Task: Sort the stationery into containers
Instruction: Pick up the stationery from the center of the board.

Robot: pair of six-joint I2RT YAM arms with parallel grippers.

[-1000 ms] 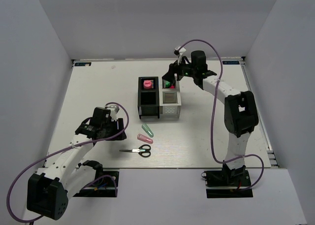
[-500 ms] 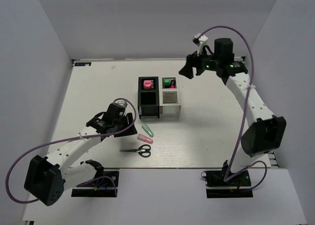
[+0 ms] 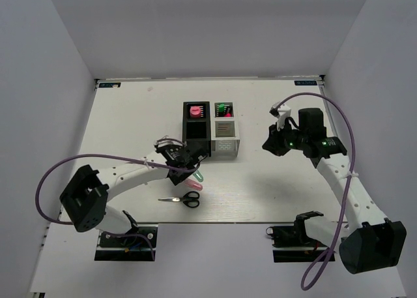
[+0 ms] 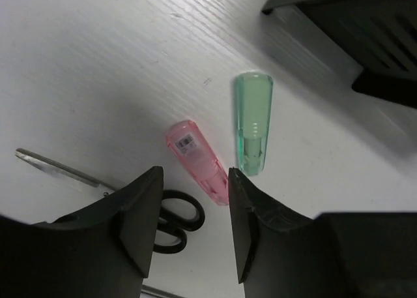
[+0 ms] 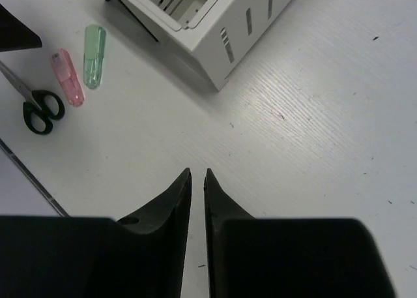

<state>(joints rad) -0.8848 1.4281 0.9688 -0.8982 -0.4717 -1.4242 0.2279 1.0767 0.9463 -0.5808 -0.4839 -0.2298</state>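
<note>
Pink capsule [image 4: 197, 160] and green capsule [image 4: 251, 132] are lying side by side, not touching, on the table [image 3: 130, 128] just in front of the containers [image 3: 225, 143], with the scissors [image 3: 184, 198] near them. Left gripper [image 4: 195, 174] is hovering over the pink capsule, jaws spread, holding nothing. Right gripper [image 5: 197, 180] is hanging to the right of the containers, fingers nearly together, empty.

White table [image 3: 130, 115], fine wood grain, few dark specks visible in wrist views. Plain pale grey panels enclose three sides: back wall [image 3: 208, 30], left wall [image 3: 39, 115], right wall [image 3: 381, 83]. Small labels [image 3: 109, 85] at far corners. Even overhead light, soft shadows.
</note>
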